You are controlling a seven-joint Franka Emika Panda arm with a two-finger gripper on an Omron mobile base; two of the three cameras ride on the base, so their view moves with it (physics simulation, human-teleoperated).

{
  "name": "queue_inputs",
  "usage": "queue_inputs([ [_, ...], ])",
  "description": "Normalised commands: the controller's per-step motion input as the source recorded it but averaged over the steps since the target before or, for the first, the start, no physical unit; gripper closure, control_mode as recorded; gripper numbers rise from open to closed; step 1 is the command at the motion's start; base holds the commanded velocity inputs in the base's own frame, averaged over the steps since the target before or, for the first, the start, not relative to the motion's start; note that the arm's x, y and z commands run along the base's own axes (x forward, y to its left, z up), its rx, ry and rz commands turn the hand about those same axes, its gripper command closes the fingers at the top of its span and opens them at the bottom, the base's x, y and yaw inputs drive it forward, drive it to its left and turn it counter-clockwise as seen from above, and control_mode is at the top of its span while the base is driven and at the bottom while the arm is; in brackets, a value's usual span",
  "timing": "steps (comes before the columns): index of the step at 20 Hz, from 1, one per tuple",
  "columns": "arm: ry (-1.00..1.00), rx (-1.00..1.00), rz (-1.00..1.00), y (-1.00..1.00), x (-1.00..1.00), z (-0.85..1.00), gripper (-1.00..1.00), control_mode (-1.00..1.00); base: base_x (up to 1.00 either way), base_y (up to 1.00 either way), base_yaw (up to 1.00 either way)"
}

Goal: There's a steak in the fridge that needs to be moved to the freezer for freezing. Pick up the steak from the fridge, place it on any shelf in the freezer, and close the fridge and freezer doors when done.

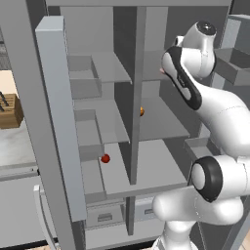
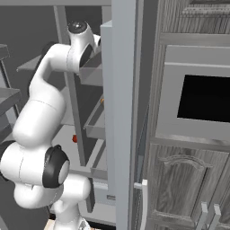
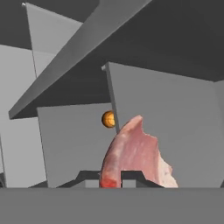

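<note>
Steak base behind fingers

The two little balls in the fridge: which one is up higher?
The orange ball is higher. It sits by the middle divider on a shelf above the one holding the red ball, which lies lower down and further left.

My arm rises from its base, bends at the elbow and reaches up and forward. My gripper is closed, its fingertips pinching something between them.
</note>
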Motion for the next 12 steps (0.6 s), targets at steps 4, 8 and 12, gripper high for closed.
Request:
queue_inputs([
  [4,0.00,-0.04,0.05,0.00,0.16,-0.19,1.00,-1.00,0.00,0.00,0.00],
  [8,0.00,-0.04,0.02,0.00,0.26,-0.08,1.00,-1.00,0.00,0.00,0.00],
  [12,0.00,-0.02,0.02,0.00,0.28,-0.03,1.00,-1.00,0.00,0.00,0.00],
])
